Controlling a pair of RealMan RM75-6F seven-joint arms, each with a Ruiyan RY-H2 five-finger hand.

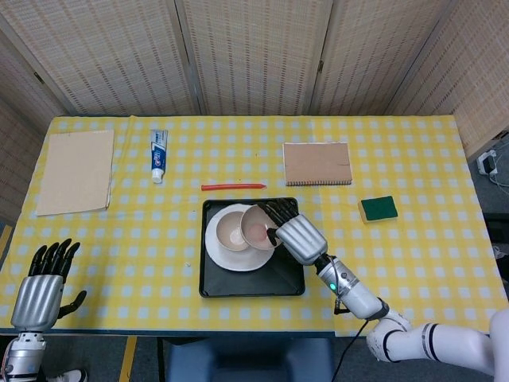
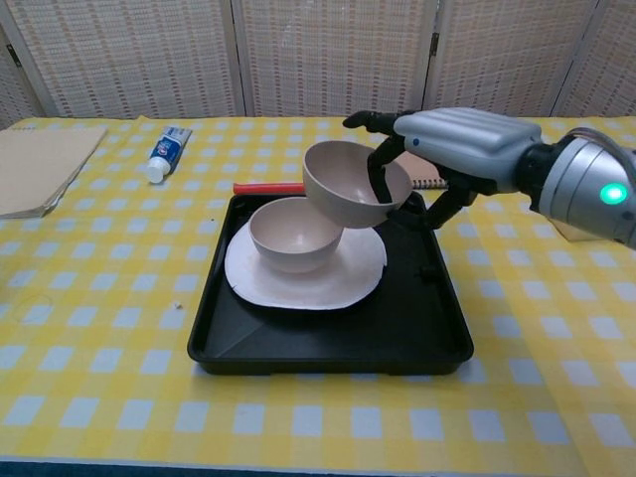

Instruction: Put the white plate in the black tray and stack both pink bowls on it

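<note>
The right hand (image 2: pixel 452 149) grips one pink bowl (image 2: pixel 353 186) by its rim, with the fingers (image 2: pixel 380 171) curled over the edge, and holds it tilted above the black tray (image 2: pixel 417 328), its opening turned up and toward the right. This held bowl hangs just beside and partly over the second pink bowl (image 2: pixel 295 232), which stands upright on the white plate (image 2: pixel 260 278); I cannot tell if the two bowls touch. The plate lies flat inside the tray, in its left and far part. In the head view the left hand (image 1: pixel 41 290) is near the front left corner of the surface (image 1: pixel 143 263), holding nothing, with the fingers spread and pointing upward. On the yellow checked cloth behind the tray lie a red pen (image 1: pixel 232 186), a toothpaste tube (image 1: pixel 159 155), a brown notebook (image 1: pixel 317 163) and a beige folder (image 1: pixel 76 171), and a green sponge (image 1: pixel 378 208) is to the right, well apart from the tray.
</note>
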